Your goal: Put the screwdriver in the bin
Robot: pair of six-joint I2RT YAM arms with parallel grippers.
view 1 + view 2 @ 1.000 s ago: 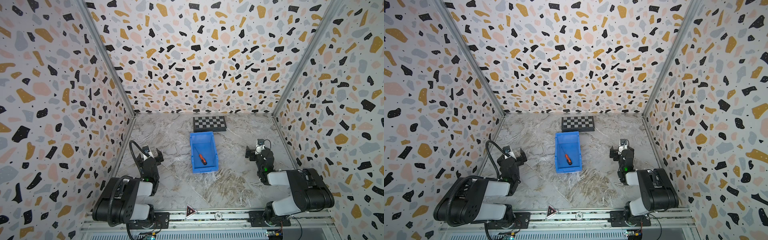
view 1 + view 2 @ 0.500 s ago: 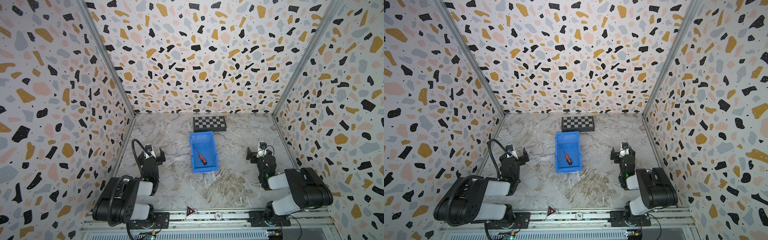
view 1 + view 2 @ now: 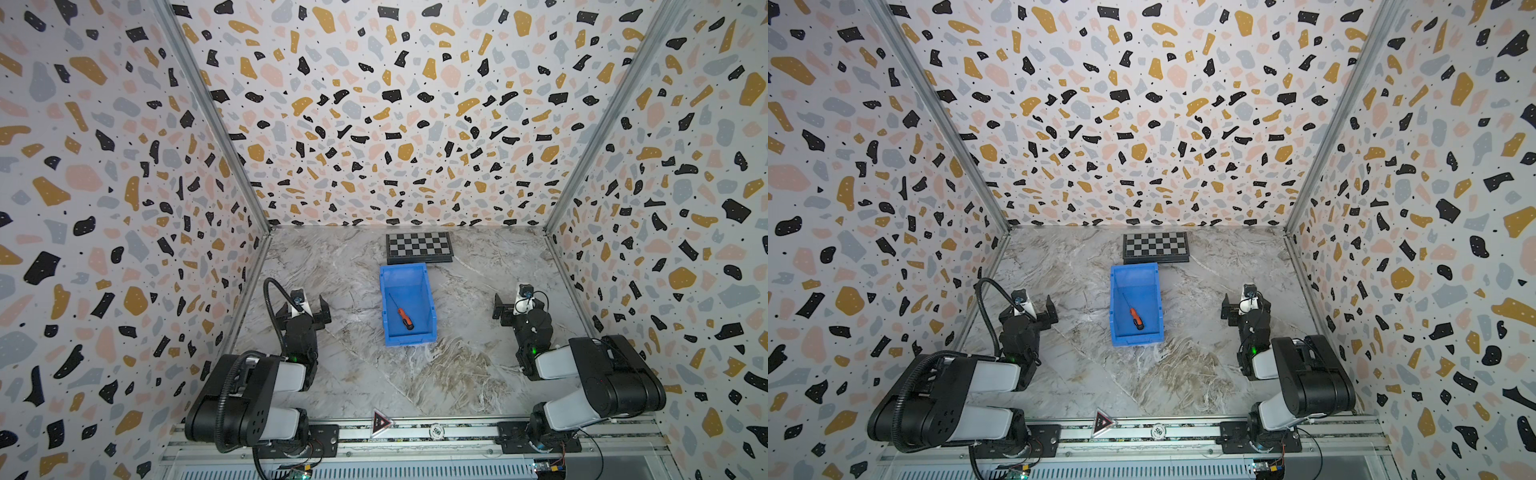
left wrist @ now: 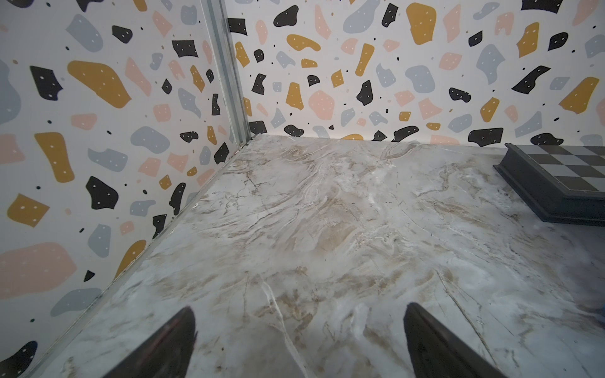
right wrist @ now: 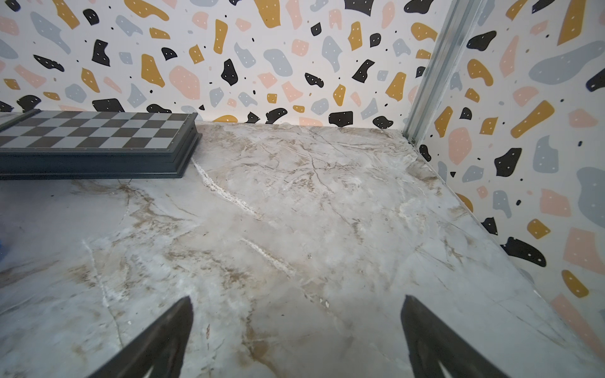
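One bin sits mid-table between the left gripper and right gripper, both with jaws apart and empty. Inside lies the screwdriver, shaft pointing far-left, handle near-right, neither arm clearly nearer. The task looks done.

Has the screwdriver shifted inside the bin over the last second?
No. In both top views the screwdriver lies on the same spot on the floor of the bin, at the same slant, with its handle near the low front lip.

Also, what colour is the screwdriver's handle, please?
Orange and black on the screwdriver, clearest in a top view.
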